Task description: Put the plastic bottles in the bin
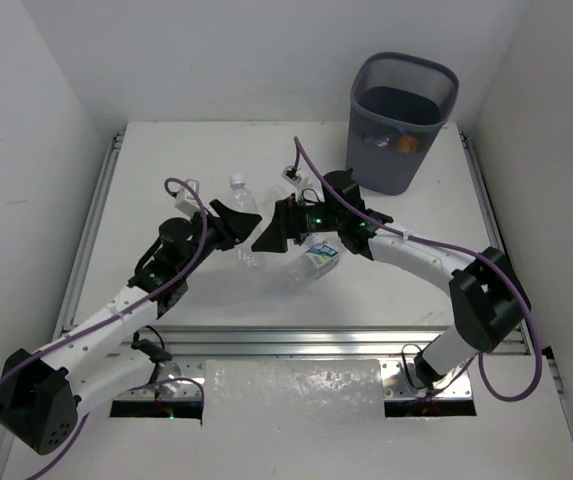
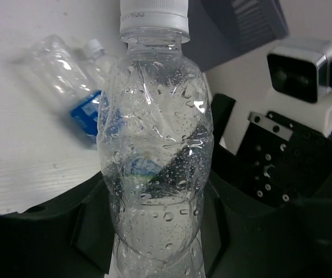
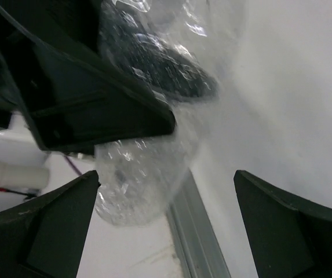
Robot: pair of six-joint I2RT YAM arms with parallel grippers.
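My left gripper is shut on a clear plastic bottle with a white cap and holds it upright; in the left wrist view the bottle stands between the black jaws. My right gripper is open just right of that bottle, and its fingers stand wide apart with the bottle's base between and beyond them. A bottle with a blue-green label lies under the right arm. Another clear bottle lies behind the grippers. The dark grey mesh bin stands at the back right.
An orange thing shows through the bin's mesh wall. A blue-labelled clear bottle lies on the white table in the left wrist view. The right arm's wrist camera is close beside the held bottle. A metal rail runs along the near edge.
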